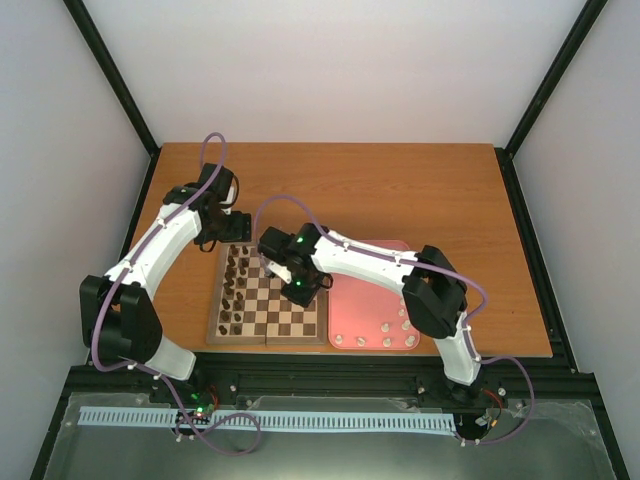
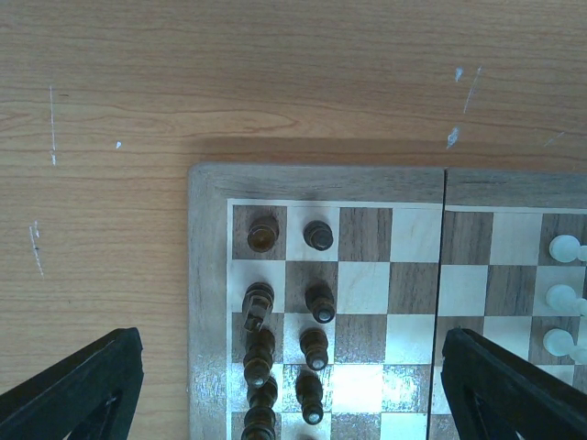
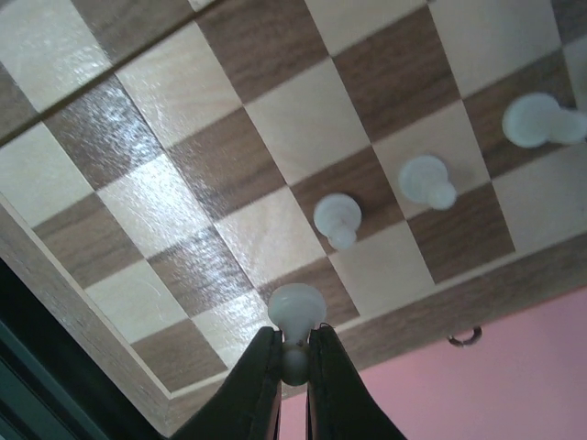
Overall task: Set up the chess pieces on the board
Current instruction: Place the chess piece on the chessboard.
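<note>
wood table (image 1: 400,190) holds the board (image 1: 265,340), with the pink tray (image 1: 360,310) just beside it on the right; the left gripper (image 2: 292,346) hangs wide apart over the dark pieces (image 2: 315,298), holding nothing; the right gripper (image 3: 293,346) is pinched tight on one white piece (image 3: 295,310) by the board's edge, near three white pieces (image 3: 337,218) standing in a row; i think this piece is being placed; next it should go down on the empty square, stand straight, then be let go; more white ones (image 1: 386,328) wait on the tray
</note>
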### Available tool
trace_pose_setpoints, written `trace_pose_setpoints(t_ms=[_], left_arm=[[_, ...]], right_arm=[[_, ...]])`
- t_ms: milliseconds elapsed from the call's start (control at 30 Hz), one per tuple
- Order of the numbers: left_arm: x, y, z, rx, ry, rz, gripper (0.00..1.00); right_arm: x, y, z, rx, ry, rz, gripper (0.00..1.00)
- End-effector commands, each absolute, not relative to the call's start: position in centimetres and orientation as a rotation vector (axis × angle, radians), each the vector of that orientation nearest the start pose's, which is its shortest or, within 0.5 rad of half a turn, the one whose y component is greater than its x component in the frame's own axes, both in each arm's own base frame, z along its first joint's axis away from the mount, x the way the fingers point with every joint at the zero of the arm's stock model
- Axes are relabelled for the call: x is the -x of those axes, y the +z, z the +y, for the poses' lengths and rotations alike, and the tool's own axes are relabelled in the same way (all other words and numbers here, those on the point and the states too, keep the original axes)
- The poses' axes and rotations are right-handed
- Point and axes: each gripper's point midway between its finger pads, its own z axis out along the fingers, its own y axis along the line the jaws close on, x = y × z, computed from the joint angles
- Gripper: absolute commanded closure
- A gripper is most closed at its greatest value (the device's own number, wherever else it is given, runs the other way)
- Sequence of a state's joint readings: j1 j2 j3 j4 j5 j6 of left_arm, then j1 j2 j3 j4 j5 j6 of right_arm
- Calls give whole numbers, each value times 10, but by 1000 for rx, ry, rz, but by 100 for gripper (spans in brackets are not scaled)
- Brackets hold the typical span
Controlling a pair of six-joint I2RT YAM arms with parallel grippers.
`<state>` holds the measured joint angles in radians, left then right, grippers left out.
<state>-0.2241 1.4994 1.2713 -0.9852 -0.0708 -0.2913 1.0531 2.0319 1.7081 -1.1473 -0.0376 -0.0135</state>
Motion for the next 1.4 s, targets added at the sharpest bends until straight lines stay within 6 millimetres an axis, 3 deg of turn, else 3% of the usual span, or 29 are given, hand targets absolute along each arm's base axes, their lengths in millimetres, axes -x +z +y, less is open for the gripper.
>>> trace_pose_setpoints(t_ms=[0, 167, 600, 1100, 1367], left_arm=[[-337, 162, -61, 124, -41, 2727, 0], [-337, 159, -62, 125, -49, 2733, 0], [-338, 159, -62, 126, -48, 2731, 0], [-338, 156, -61, 125, -38, 2738, 0], [-338, 156, -60, 124, -31, 2735, 0]], right_arm=[[-193, 86, 382, 1641, 152, 2564, 97], [-183, 78, 386, 1680, 169, 2558, 97], [-186, 63, 389, 1673, 161, 2566, 97], [-183, 52, 375, 1687, 97, 2615, 97], [-185, 50, 377, 1676, 94, 2617, 97]])
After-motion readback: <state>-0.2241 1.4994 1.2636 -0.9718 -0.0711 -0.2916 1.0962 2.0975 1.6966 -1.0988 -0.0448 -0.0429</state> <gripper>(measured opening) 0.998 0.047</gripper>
